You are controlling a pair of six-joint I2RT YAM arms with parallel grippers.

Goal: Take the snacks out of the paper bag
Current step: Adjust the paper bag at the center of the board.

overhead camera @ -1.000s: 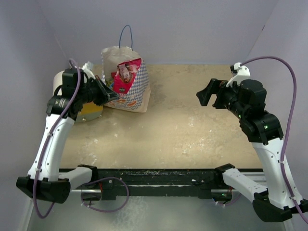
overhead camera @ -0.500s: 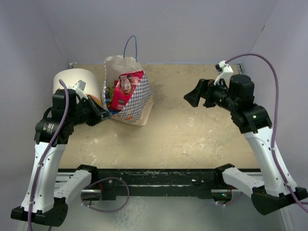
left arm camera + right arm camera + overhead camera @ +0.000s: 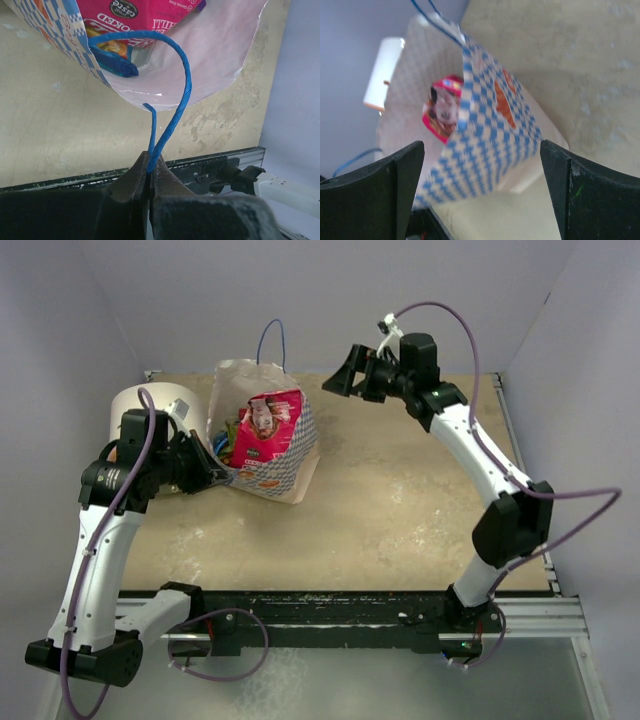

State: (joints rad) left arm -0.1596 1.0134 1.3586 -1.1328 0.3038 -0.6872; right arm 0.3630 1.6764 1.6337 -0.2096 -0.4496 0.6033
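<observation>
The blue-and-white checkered paper bag (image 3: 291,452) stands at the back left of the table, its mouth pulled open to the left. A pink-red snack packet (image 3: 264,426) sticks up inside, with smaller packets beside it. My left gripper (image 3: 207,466) is left of the bag and shut on its near blue cord handle (image 3: 181,95), pinched at the fingertips (image 3: 150,167). The left wrist view shows the pink packet (image 3: 150,12) and a blue packet (image 3: 114,64) against the cream inside. My right gripper (image 3: 346,373) hovers open to the right of the bag, which fills its view (image 3: 487,135).
A white cylinder (image 3: 150,408) stands just left of the bag, behind my left arm. The bag's far handle (image 3: 270,340) stands up against the back wall. Purple walls close in the table at the back and both sides. The black base rail (image 3: 320,608) runs along the near edge.
My right arm has swung from the right side of the table to the back, near the bag, still open. The left gripper kept its hold on the handle and the bag's mouth widened.
</observation>
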